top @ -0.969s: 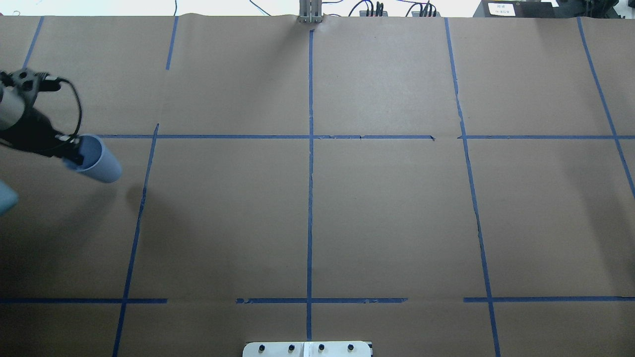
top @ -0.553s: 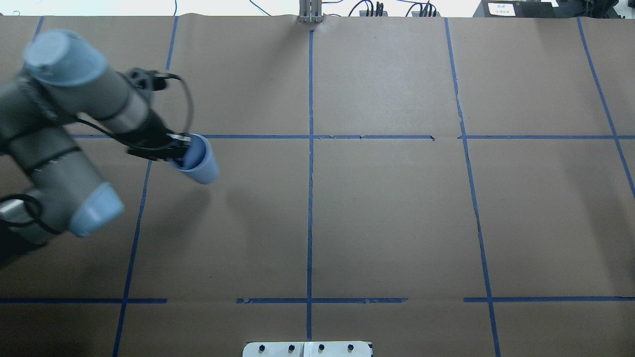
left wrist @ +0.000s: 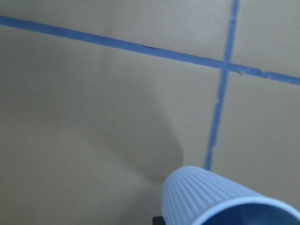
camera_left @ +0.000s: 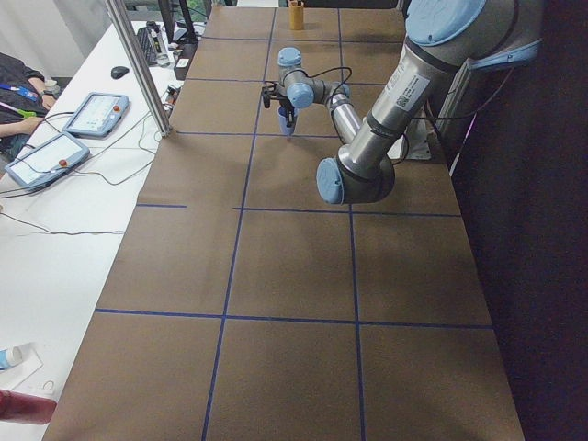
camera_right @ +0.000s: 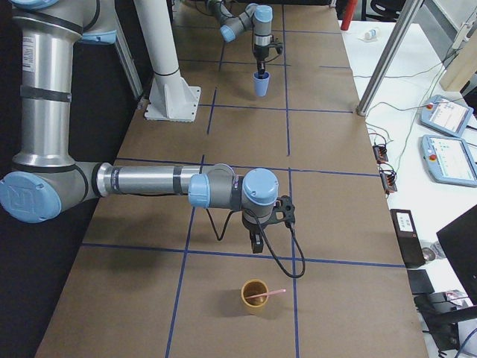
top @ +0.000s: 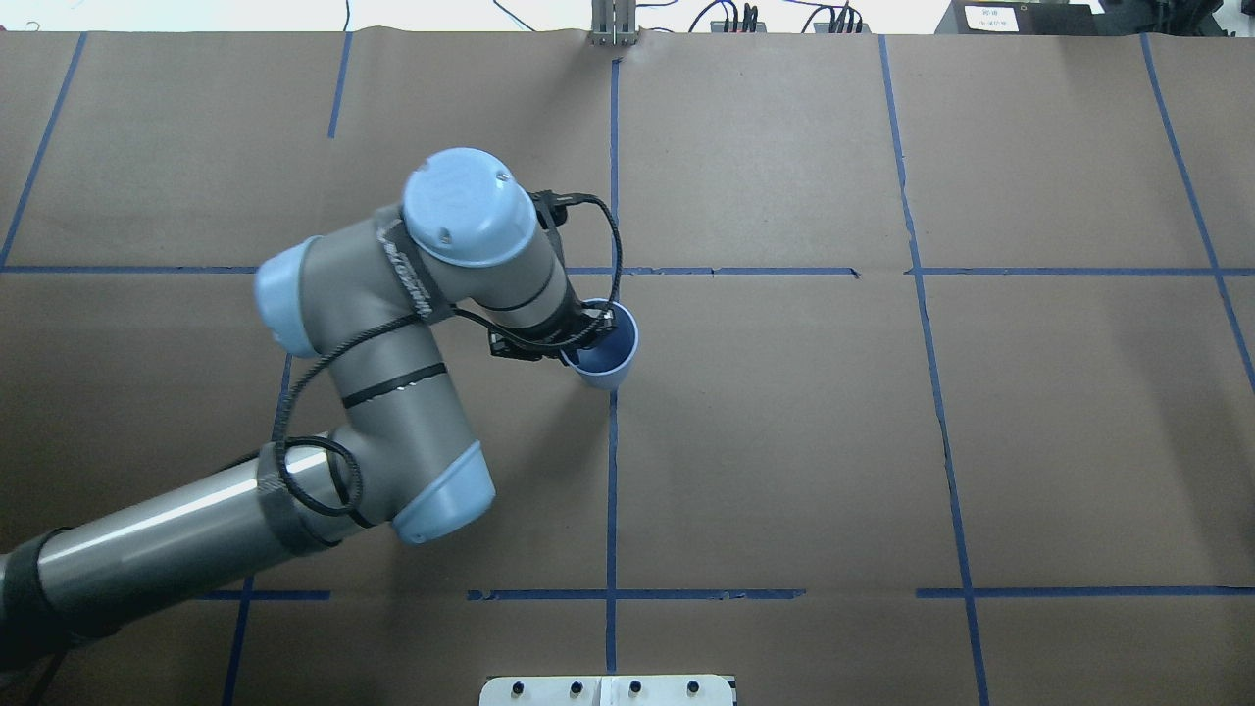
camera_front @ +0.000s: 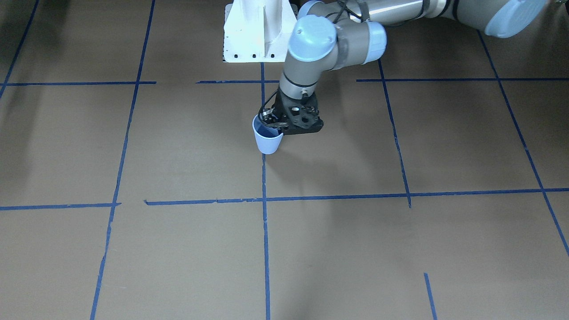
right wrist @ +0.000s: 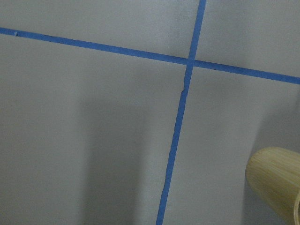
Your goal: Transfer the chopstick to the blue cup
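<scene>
Progress looked clear in the front-facing view: the left gripper [camera_front: 272, 129] clenched the rim of the blue cup [camera_front: 268, 142], pale, ribbed and upright. In the right-side view the thin pink chopstick [camera_right: 273, 293] leaned inside the tan cup [camera_right: 253, 304], well apart from the blue cup, not yet moved. The right gripper [camera_right: 256, 244] hung near that cup, empty, though whether it was open or closed was impossible to tell.

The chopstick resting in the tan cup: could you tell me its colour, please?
Pink. The chopstick shows best in the exterior right view.
</scene>
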`<state>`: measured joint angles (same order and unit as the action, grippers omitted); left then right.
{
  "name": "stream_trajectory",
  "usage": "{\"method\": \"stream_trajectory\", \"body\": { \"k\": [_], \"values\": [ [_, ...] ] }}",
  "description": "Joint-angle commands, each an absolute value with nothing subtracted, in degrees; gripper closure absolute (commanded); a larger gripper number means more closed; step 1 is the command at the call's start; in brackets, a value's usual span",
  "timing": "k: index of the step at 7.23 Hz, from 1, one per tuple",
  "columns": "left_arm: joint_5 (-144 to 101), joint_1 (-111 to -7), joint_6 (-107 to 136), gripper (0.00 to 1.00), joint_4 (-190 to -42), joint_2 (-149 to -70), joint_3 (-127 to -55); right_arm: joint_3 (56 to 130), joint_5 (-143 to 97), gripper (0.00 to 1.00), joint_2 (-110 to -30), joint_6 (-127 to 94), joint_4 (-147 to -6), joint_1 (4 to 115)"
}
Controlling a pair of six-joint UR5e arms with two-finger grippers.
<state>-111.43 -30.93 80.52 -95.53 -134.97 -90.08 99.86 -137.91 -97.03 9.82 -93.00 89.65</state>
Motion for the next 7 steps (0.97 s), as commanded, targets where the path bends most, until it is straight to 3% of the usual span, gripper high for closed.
{"method": "stream_trajectory", "body": {
  "k": [1, 3, 4, 5, 7],
  "values": [
    [-109.95, -29.09, 80.86, 1.00, -95.62, -135.88, -87.98, 99.84, -137.90, 0.00, -96.94, 9.76, -92.90, 89.65],
    [-109.95, -28.74, 80.68, 0.91, -95.62, -135.79, -87.89, 99.84, -137.90, 0.00, -96.94, 9.76, -92.90, 89.65],
    [-109.95, -28.74, 80.60, 0.61, -95.62, -135.79, -87.72, 99.84, -137.90, 0.00, -96.94, 9.76, -92.99, 89.65],
    [-109.86, -28.74, 80.42, 0.03, -95.71, -135.88, -87.71, 99.84, -137.90, 0.00, -96.94, 9.84, -92.90, 89.65],
    [-110.21, -29.00, 79.90, 0.00, -95.36, -135.97, -88.94, 99.84, -137.90, 0.00, -96.77, 9.76, -92.90, 89.65]
  ]
}}
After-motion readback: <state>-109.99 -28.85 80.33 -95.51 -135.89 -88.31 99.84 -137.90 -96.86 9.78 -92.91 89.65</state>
